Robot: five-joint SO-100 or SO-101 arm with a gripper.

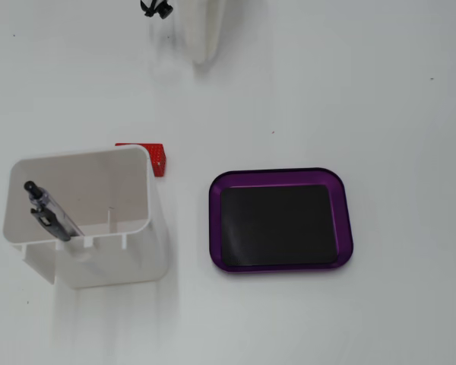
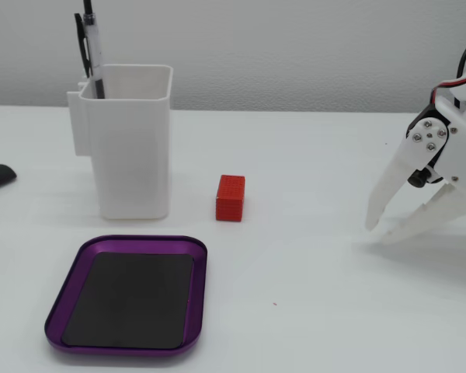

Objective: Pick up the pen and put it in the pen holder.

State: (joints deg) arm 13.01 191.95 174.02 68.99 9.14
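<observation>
Looking down in a fixed view, I find the pen [image 1: 52,212] leaning inside the white pen holder [image 1: 148,194] at the left of the frame, tip down against the holder's left wall. A red block [image 1: 158,157] sits just behind the holder, and a purple tray [image 1: 280,178] lies at centre right. Only a blurred white part of my arm shows at the top edge.

From the side, in a fixed view, the pen [image 2: 93,48] stands upright in the pen holder [image 2: 132,140] at upper left, its top above the rim. My pincer [image 2: 375,231] is at the right edge, released, jaws nearly closed and empty, tips near the table. I judge placement complete. To finish well, I should retreat clear of the holder and red block [image 2: 230,197].
</observation>
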